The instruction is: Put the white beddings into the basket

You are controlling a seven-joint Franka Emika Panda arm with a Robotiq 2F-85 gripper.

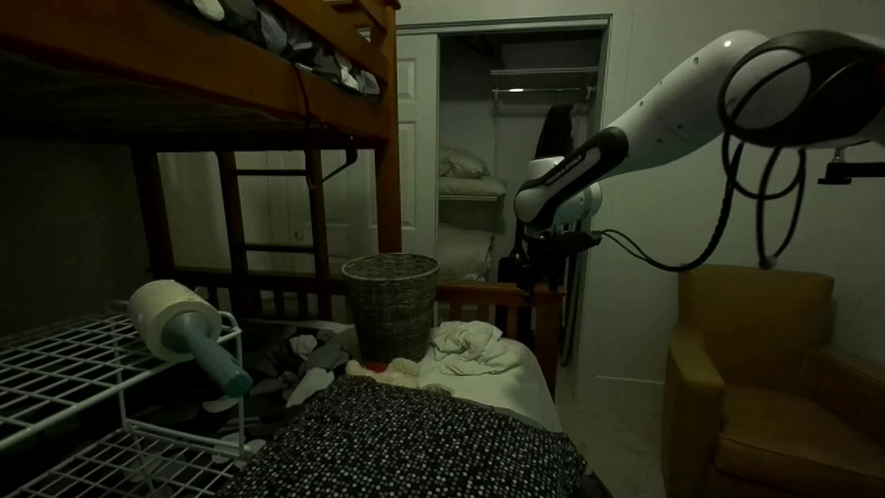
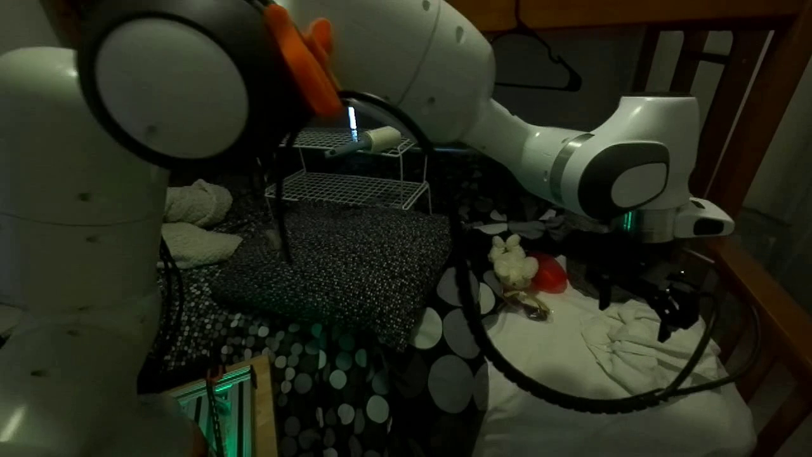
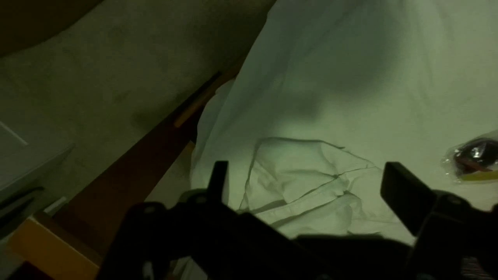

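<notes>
Hovering above bedding [image 1: 470, 346], hand [image 3: 305, 169] spread

The bedding [image 2: 625, 349] is matt cloth, creased; the basket [image 1: 390, 308] looks like rough woven wicker; the bunk bed [image 1: 235, 83] is smooth wood; the packet [image 3: 477, 157] is glossy clear plastic; the arm [image 1: 681, 111] is smooth and shiny; the armchair [image 1: 757, 308] looks matt.

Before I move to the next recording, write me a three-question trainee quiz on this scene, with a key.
1. True or false: the gripper is open.
2. Fill in: a ____ with a blue-green handle lies on the wire rack.
3. Where does the white bedding lie relative to the basket?

Key:
1. True; its jaws stand apart in the wrist view.
2. roller
3. Outside it, crumpled beside it.
</notes>
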